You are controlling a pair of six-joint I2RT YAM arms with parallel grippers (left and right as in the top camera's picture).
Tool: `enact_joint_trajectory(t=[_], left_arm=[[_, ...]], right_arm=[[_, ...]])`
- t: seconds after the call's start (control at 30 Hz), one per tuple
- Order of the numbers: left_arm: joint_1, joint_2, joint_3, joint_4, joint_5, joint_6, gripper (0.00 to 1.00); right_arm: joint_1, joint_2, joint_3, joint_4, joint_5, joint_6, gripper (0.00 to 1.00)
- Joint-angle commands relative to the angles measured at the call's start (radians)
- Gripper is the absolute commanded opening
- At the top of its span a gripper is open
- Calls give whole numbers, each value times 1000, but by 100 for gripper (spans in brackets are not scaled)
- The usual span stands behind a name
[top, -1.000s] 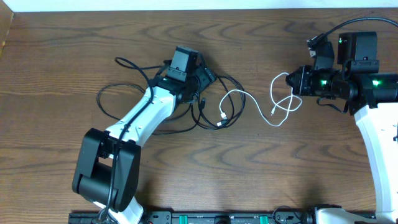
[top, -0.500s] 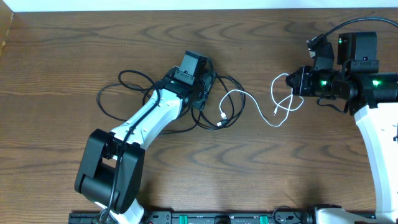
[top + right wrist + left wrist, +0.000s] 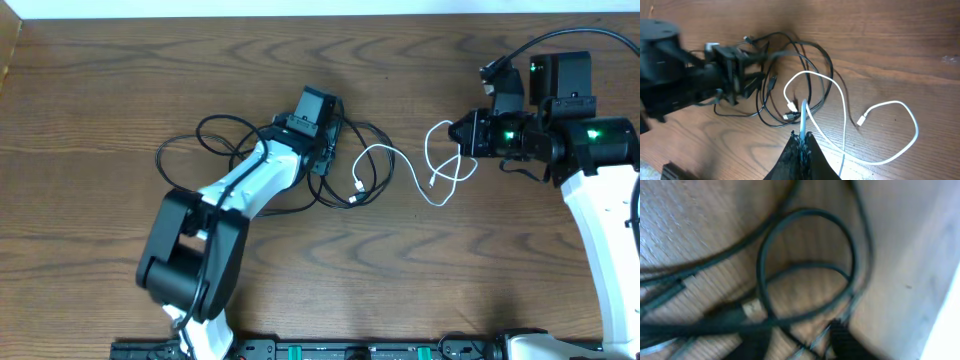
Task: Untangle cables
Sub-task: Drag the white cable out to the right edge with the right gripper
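Pinched thin white plastic cable [image 3: 385, 148] in right gripper [image 3: 802, 136] | could not tell jaw state of left gripper [image 3: 322, 152] over tangled thin black cables [image 3: 760, 270] | judged both light, limp, snag-prone; favoured plug-end holds

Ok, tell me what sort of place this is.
Probably a robotics lab bench: a left arm and a right arm stand at a wood-grain table, an equipment rail runs along its near edge, and a white cable and tangled black cables are laid out.
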Motion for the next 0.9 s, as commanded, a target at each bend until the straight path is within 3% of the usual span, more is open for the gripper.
enact_joint_trajectory(t=[0.0,0.1,0.27,0.4,0.57,0.67,0.73,0.87], left_arm=[[-2,31,-6,-3,17,-6,10],[-2,32,-6,-4,16,-1,8],[0,32,-6,-25,11,61,8],[2,32,-6,-90,-20,102,8],[2,32,-6,-208,-148,101,8],[2,32,-6,-249,-181,102,8],[2,32,-6,-267,-183,104,8],[1,32,-6,-289,-182,105,8]], right_arm=[[7,6,-7,3,0,-15,1],[7,5,-7,26,-57,-35,1],[4,-32,-6,125,-473,-241,1],[3,-91,-6,263,-569,-235,1],[3,-216,-6,576,-568,-93,1],[3,-291,-6,731,-537,-85,1],[3,-333,-6,778,-454,-90,1],[3,-413,-6,721,-85,-89,1]])
